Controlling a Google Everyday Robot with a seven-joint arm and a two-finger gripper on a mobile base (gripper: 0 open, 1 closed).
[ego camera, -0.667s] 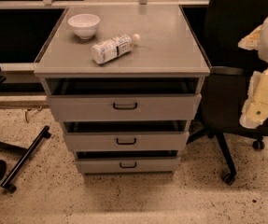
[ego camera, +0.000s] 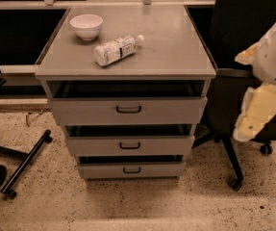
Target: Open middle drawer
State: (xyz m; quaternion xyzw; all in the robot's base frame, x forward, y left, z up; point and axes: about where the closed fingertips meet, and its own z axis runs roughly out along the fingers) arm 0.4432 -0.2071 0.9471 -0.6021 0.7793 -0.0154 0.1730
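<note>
A grey cabinet [ego camera: 166,57] stands in the middle of the camera view with three flat-fronted drawers, each with a small black loop handle. The middle drawer [ego camera: 94,146] sits between the taller top drawer [ego camera: 80,110] and the narrower bottom drawer [ego camera: 99,169]. Its handle [ego camera: 129,146] faces me, and a dark gap shows above its front. My gripper [ego camera: 253,114], cream-coloured on a white arm, hangs at the right edge of the view. It is well to the right of the cabinet, about level with the top drawer, and touches nothing.
A white bowl [ego camera: 86,25] and a plastic bottle [ego camera: 117,48] lying on its side rest on the cabinet top. A black office chair [ego camera: 243,42] stands right of the cabinet, behind my gripper. Another chair's base [ego camera: 24,162] lies on the speckled floor at left.
My gripper has shifted slightly down and to the left. The drawers and the things on top have not moved.
</note>
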